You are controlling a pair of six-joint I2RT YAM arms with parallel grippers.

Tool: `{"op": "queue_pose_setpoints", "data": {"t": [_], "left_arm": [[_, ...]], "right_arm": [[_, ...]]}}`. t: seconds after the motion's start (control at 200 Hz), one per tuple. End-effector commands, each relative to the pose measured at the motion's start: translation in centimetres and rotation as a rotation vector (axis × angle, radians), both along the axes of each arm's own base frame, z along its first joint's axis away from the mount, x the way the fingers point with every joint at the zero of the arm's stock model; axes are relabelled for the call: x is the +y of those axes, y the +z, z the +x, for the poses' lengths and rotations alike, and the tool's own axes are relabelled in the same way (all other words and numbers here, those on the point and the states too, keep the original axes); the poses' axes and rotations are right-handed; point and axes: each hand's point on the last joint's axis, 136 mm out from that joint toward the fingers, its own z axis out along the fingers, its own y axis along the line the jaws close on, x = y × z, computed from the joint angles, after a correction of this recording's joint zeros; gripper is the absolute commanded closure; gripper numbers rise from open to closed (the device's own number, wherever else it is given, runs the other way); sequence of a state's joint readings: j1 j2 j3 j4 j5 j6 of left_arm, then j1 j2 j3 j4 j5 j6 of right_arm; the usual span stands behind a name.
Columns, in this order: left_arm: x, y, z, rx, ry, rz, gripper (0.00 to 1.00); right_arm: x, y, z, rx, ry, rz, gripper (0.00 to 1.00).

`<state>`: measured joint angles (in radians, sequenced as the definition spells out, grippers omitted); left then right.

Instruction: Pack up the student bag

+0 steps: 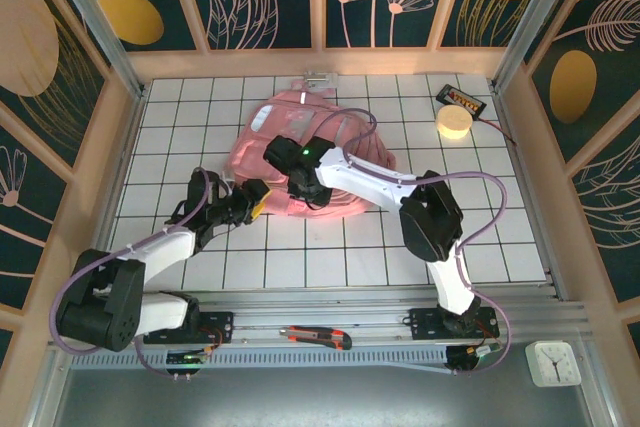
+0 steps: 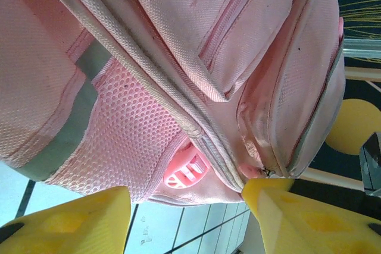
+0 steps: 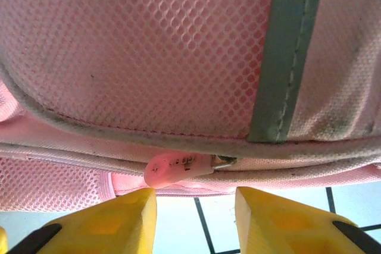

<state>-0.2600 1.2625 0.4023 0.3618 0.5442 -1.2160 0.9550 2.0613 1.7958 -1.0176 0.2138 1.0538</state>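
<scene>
Right gripper (image 3: 196, 197): our yellow fingers stand apart just below the zipper pull (image 3: 178, 168), clasping nothing.
Left gripper (image 2: 187, 197): spread wide at the bag's edge, empty.
Student bag (image 1: 250, 152): lying mid-table (image 1: 400, 257).
Risk: we pinch mesh instead of the small tab, or it slips free and the unheld bag drags.
</scene>
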Motion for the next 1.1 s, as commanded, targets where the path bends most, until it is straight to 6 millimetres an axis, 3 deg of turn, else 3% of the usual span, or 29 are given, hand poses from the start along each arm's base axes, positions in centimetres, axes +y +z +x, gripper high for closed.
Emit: {"op": "queue_pose_setpoints", "data": {"t": [0.0,0.385,0.575,0.681,1.091], "left_arm": [[0.3,-0.6,-1.0,0.029,-0.001,-0.013,0.41],[0.5,-0.6,-0.9,0.028,-0.001,-0.022,0.41],[0.7,-0.7,-0.8,0.029,0.003,-0.023,0.41],[0.7,-0.8,-0.6,0.033,0.004,-0.025,0.41],[0.6,-1.1,0.0,0.047,0.01,-0.038,0.41]], "right_arm": [[-0.4,0.2,1.5,-0.039,-0.041,-0.027,0.63],[-0.3,-0.1,1.9,-0.032,-0.045,-0.006,0.64],[1.5,1.1,2.4,-0.051,-0.015,0.099,0.54],[1.2,0.4,2.4,-0.03,-0.023,0.095,0.49],[-2.1,-1.0,2.9,-0.027,-0.08,-0.038,0.49]]}}
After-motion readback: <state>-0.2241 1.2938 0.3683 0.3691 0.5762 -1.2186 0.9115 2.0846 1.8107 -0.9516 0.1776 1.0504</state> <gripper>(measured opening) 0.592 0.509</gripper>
